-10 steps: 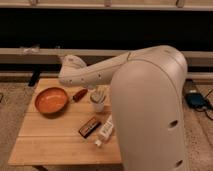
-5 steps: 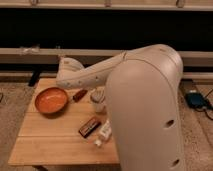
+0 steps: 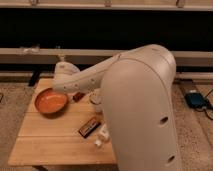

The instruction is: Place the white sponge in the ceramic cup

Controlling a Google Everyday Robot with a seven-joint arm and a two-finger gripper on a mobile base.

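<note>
Across the right foreground the robot's pale arm [image 3: 142, 107] fills the view much as it did half a second ago, its thinner link reaching left to a joint above the back of the wooden table [image 3: 45, 142]. Nothing on the table has shifted since then. The gripper is hidden under that link, somewhere over the back of the table between the bowl and the cup, so whether it is wide, narrow or holding something cannot be told. The orange bowl [image 3: 50, 101] sits at the back left. The dark bar [image 3: 89, 127] lies mid-table, its long axis running diagonally. Just right of it lies the white plastic bottle [image 3: 103, 134], partly behind the arm. The ceramic cup [image 3: 96, 100] stands upright right of the bowl, with a small red object [image 3: 78, 96] between them. The white sponge cannot be made out, so neither its place nor its long axis can be told.
</note>
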